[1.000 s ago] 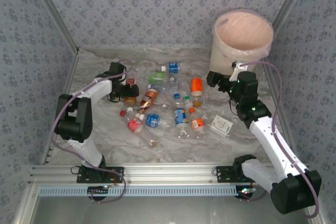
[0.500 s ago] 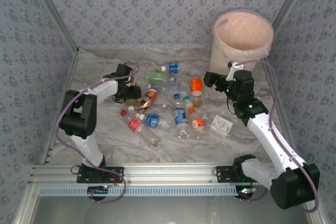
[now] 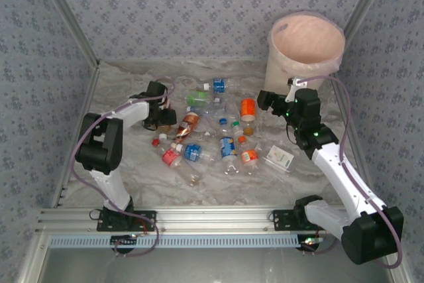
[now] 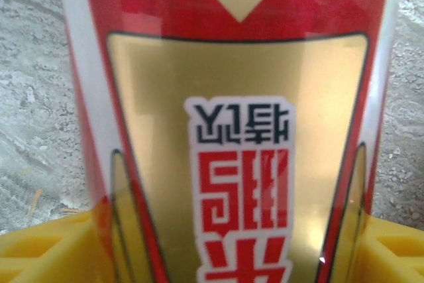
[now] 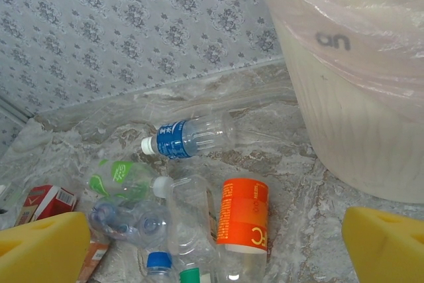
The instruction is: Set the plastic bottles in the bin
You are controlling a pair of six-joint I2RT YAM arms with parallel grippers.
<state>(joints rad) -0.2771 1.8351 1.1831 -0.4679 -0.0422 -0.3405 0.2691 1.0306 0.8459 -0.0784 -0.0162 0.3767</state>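
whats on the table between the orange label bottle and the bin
Nothing. In the right wrist view, the stretch of table between the orange-label bottle and the bin is bare, just crinkled marbled covering.

A robot test cell in a lab: patterned panels (image 3: 199, 4) enclose a marbled tabletop (image 3: 136, 173) on three sides, and a left arm (image 3: 99, 154) and right arm (image 3: 334, 167) stand bolted to an aluminium rail (image 3: 218, 217).

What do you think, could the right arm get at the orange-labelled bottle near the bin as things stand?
Probably yes. The right claw is open and hangs close beside the orange-labelled bottle, which lies uncovered ahead of its fingers. The bin stands off to one side.
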